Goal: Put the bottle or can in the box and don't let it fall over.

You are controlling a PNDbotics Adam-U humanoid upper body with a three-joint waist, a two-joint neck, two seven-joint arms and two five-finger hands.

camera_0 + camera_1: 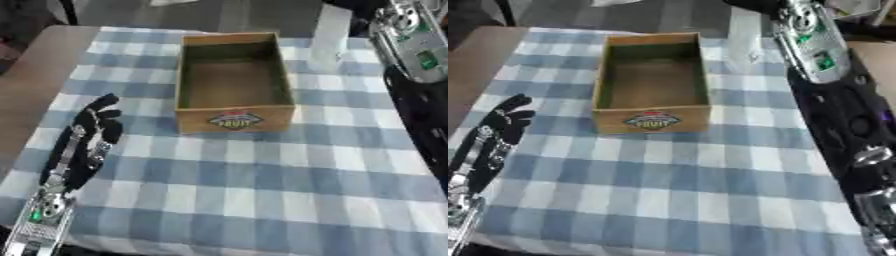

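Right of the wooden box [234,82], a clear bottle [331,30] is upright at the checked table [262,185]. Left hand [94,125] moves above cloth left of box, fingers relaxed. Right hand at top edge, grip unclear; advise carrying bottle to box, lowering vertically.

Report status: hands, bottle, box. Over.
Left hand open, moving above cloth left of box. Right hand at top edge, grip unclear. Pale upright shape, likely the bottle, right of box. Box empty, nothing blocking.

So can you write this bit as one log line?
brown wooden box: empty, upright | clear bottle: right of box | left hand: open, moving | right hand: at top edge
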